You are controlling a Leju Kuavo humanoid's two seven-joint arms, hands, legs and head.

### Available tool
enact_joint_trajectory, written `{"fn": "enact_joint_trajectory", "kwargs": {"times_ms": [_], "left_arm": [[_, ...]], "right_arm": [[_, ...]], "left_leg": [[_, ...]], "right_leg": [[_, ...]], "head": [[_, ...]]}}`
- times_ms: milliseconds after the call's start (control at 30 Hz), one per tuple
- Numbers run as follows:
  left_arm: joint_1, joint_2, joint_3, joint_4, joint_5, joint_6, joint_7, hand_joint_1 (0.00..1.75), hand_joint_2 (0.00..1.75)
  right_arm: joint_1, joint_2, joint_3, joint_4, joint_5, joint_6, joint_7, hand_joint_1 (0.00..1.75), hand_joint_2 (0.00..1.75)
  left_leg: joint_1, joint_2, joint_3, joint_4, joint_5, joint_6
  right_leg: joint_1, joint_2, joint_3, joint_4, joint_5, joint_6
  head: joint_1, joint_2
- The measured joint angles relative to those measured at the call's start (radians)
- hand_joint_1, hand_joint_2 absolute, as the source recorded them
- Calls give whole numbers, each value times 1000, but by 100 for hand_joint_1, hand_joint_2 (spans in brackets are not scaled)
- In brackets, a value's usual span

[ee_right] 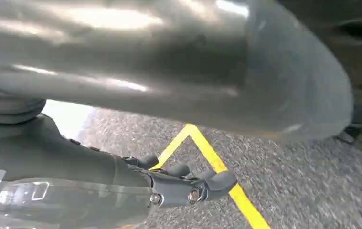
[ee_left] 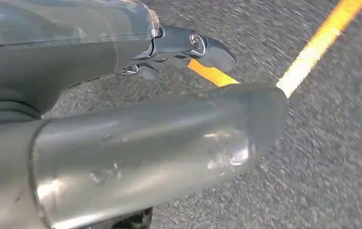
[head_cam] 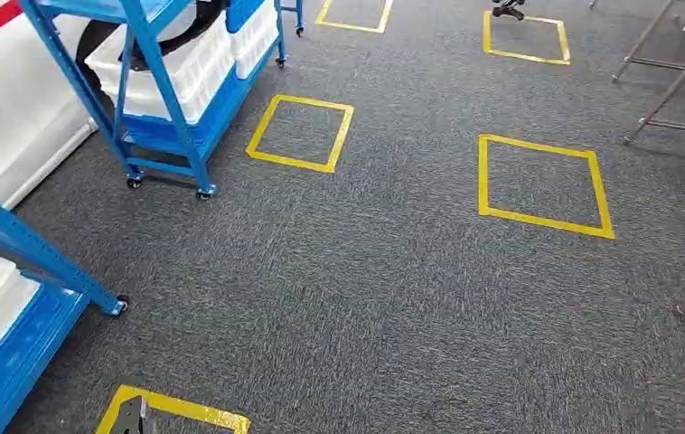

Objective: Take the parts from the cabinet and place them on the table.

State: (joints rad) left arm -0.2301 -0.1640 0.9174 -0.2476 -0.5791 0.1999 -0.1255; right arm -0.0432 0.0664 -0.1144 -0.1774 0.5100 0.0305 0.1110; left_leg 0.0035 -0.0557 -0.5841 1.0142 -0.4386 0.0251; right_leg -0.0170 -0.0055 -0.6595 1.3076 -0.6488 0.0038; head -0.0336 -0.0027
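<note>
While the robot looks down at the dark grey carpet floor [head_cam: 384, 307], marked with yellow tape squares [head_cam: 542, 185], the task seems to be at an early stage, or between two trips; I cannot tell which. At the far left stands a blue metal shelf cart on small wheels [head_cam: 154, 86], which I take for the cabinet. It carries white plastic bins [head_cam: 176, 68], and a dark curved thing lies on one of them; whether that is a part, the picture does not let me say. A second blue rack [head_cam: 14, 298] is near on the left. No bench surface is visible, only thin grey metal legs [head_cam: 669, 86] at the far right.

Both arms hang beside the body. The left hand [ee_left: 179, 50] holds nothing, with its dark fingers [ee_left: 207, 47] open and extended above the carpet. The right hand [ee_right: 184, 183] is also without any part, its fingers [ee_right: 217, 181] open in the same way.

So no part is being carried now. In my judgement, almost everything remains: going to the cart, taking parts from the bins, and bringing them to the bench.
</note>
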Motion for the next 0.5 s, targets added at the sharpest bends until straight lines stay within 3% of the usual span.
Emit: {"fn": "enact_joint_trajectory", "kwargs": {"times_ms": [67, 100, 133, 167, 267, 300, 333, 367, 433, 467, 500], "left_arm": [[3, 0, 0, 0, 1, 0, 3, 0, 0], [2, -1, 0, 0, 1, -1, 3, 0, 0], [2, -4, 0, 0, 1, -2, 3, 0, 0], [-1, -4, 0, 0, 1, -3, 3, 0, 0], [5, -3, 0, 0, 3, -3, 3, 0, 0], [6, -1, 0, 0, 3, -2, 4, 0, 0], [7, 1, 0, 0, 3, -1, 4, 0, 0], [4, 1, 0, 0, 3, -1, 4, 0, 0], [0, 0, 0, 0, 3, -2, 5, 0, 0], [2, 1, 0, 0, 4, -2, 6, 0, 0], [4, 2, 0, 0, 4, -3, 8, 0, 0]], "right_arm": [[1, 0, 0, 0, 3, 0, 2, 0, 0], [1, 0, 0, 0, 3, 0, 2, 0, 0], [3, 0, 0, 0, 3, 0, 3, 0, 0], [3, 0, 0, 1, 3, -1, 3, 0, 0], [-6, 0, 0, 0, 4, -1, 3, 0, 0], [-6, 0, 0, 0, 4, -1, 3, 0, 0], [-4, 0, 0, 0, 4, 0, 3, 0, 0], [-1, -1, 0, 0, 4, 0, 3, 0, 0], [5, -2, 0, 1, 6, 0, 3, 0, 0], [4, -3, 0, 2, 8, 0, 4, 0, 0], [3, -5, 0, 2, 8, 0, 4, 0, 0]], "left_leg": [[-2, -32, 2, 2, 0, 0], [-2, -46, 3, 2, 1, -1], [0, -56, 0, 2, 3, -4], [-1, -69, -4, 4, 5, -9], [8, -108, -9, -8, 15, -30], [2, -105, -13, -2, 13, -33], [-5, -38, -22, 22, -7, -34], [-4, 3, -48, 76, -44, -37], [4, 35, -118, 224, -114, -45], [8, 41, -144, 280, -129, -51], [11, 45, -146, 285, -119, -55]], "right_leg": [[10, 18, 54, -130, 95, -19], [17, 51, 93, -223, 145, -29], [20, 117, 115, -276, 150, -40], [18, 114, 118, -292, 152, -39], [25, 78, 122, -298, 155, -45], [9, 60, 132, -323, 167, -48], [13, 40, 141, -334, 170, -49], [15, 25, 143, -336, 170, -53], [21, -14, 143, -333, 166, -59], [21, -31, 142, -332, 163, -59], [20, -45, 142, -330, 161, -57]], "head": [[0, 0], [0, 0], [0, 0], [0, 0], [0, 0], [0, 0], [0, 0], [0, 0], [0, 0], [0, 0], [0, 0]]}}
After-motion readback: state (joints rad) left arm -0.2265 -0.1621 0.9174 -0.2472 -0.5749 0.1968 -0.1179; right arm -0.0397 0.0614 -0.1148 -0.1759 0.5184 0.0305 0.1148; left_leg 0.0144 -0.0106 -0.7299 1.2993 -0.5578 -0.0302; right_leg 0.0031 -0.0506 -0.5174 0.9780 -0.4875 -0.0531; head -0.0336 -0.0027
